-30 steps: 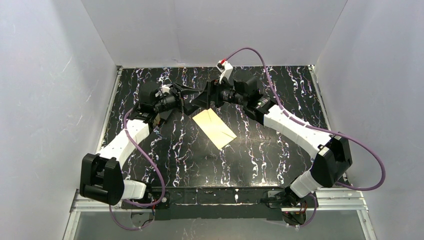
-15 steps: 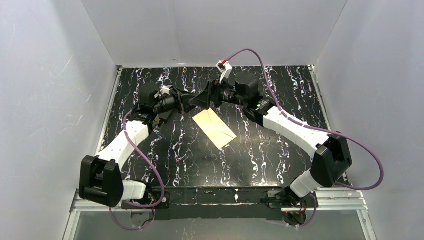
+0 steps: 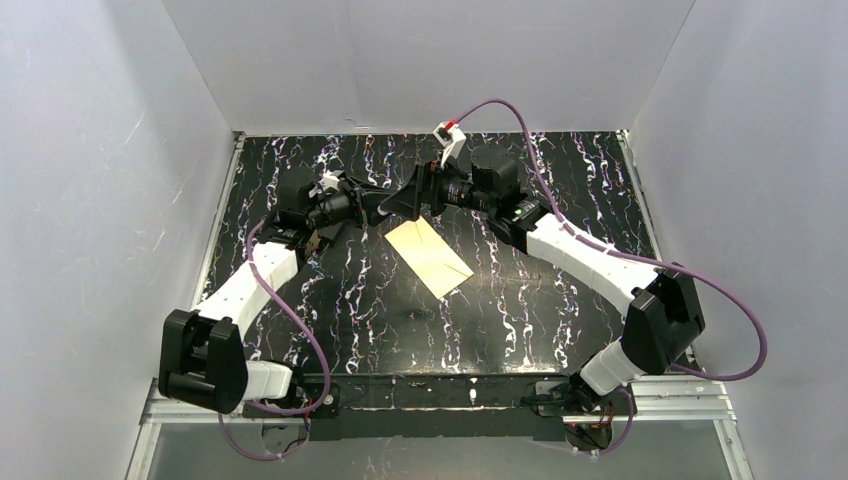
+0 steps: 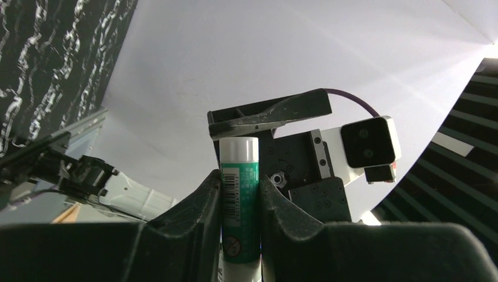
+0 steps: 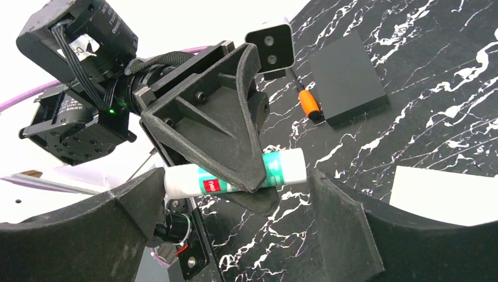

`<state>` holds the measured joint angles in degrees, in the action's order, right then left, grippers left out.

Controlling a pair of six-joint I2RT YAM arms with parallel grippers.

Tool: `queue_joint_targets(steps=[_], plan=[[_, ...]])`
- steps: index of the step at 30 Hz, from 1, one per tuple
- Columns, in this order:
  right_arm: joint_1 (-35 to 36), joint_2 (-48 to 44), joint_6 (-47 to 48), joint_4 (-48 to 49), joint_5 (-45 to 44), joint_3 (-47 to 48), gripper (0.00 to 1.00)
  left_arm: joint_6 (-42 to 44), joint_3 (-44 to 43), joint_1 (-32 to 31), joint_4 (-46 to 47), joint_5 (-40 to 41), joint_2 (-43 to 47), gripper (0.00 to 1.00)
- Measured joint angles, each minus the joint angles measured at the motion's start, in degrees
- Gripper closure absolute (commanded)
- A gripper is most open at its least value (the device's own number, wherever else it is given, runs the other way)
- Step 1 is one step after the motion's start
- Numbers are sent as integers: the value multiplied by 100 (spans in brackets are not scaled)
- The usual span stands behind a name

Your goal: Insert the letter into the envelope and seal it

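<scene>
The cream envelope (image 3: pixel 430 256) lies flat and slanted on the black marbled table (image 3: pixel 560 320). A pale corner of it shows in the right wrist view (image 5: pixel 440 188). The white letter is not in view. My left gripper (image 3: pixel 383 207) hovers above the envelope's far end. It is shut on a green-and-white glue stick (image 4: pixel 239 200), which also shows in the right wrist view (image 5: pixel 282 167). My right gripper (image 3: pixel 403 204) faces it, jaws open, one finger (image 5: pixel 135 211) at the stick's white end and the other (image 5: pixel 343 226) apart from it. In the left wrist view, one right finger (image 4: pixel 270 114) sits over the cap.
A black box lies on the table at the back. A small orange-handled tool (image 5: pixel 308 103) lies beside it. White walls enclose the table on three sides. The two wrists are very close together.
The two grippers have hardly moved and are about as close together as before. The envelope has not moved.
</scene>
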<state>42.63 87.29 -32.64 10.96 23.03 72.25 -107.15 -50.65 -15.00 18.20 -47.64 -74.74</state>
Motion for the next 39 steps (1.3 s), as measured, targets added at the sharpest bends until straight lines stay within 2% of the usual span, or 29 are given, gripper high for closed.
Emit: queue_joint_targets(steps=[10,12,14,19,23,26,30,36,39], plan=[[-92,-549,-236,-57,-238,-310,1,857,133,258,87,-7,-129,100],[-94,-728,-269,-155,-485,-356,2,1266,133,334,-61,15,-129,100],[-92,-863,-315,-385,-850,-367,4,2015,76,413,-614,177,-122,100],[-103,-916,-448,-1412,-2017,-369,11,4653,-776,382,-3276,1777,-125,100],[-118,-688,-540,-2057,-2485,-376,12,6000,-1143,175,-4277,3143,-210,100],[-118,-581,-621,-2393,-2710,-393,12,6721,-1276,-151,-4684,4186,-664,100],[-118,-516,-647,-2553,-2885,-393,12,7289,-1421,-577,-4918,5169,-1609,100],[-144,-356,-649,-2673,-2929,-393,12,7748,-1451,-911,-4900,6166,-2310,100],[-175,-273,-647,-2741,-2922,-391,12,7914,-1453,-962,-4682,6443,-2369,93]])
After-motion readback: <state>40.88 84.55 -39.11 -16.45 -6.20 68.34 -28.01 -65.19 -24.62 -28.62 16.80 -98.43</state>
